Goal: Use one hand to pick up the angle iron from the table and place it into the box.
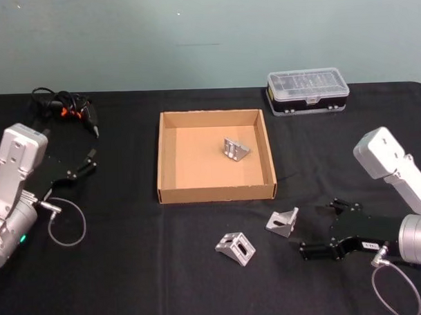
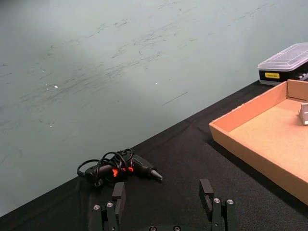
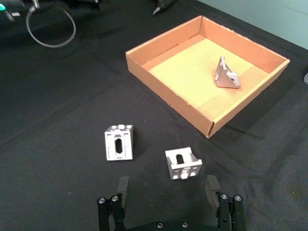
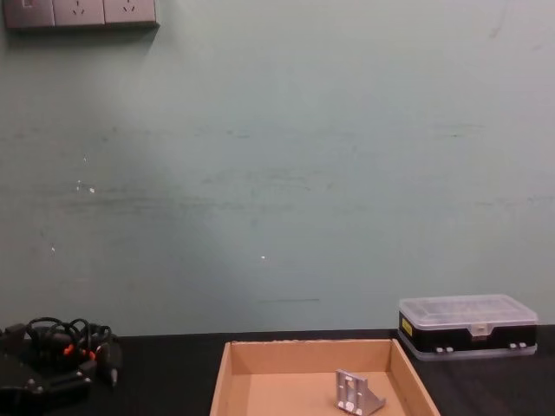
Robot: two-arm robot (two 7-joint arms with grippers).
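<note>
Two silver angle irons lie on the black table (image 1: 131, 271) in front of the tan box (image 1: 216, 193): one (image 1: 282, 221) near its front right corner, another (image 1: 236, 248) closer to me. A third angle iron (image 1: 235, 149) rests inside the box. My right gripper (image 1: 313, 230) is low over the table just right of the nearer-right angle iron, open. In the right wrist view that angle iron (image 3: 183, 164) sits just ahead of the open gripper (image 3: 167, 187), apart from its fingers. My left gripper (image 1: 86, 164) hangs open at the table's left, holding nothing.
A clear-lidded black organiser case (image 1: 307, 91) stands at the back right. A black tool with orange parts and a coiled cable (image 1: 67, 110) lies at the back left. A teal wall closes off the far table edge.
</note>
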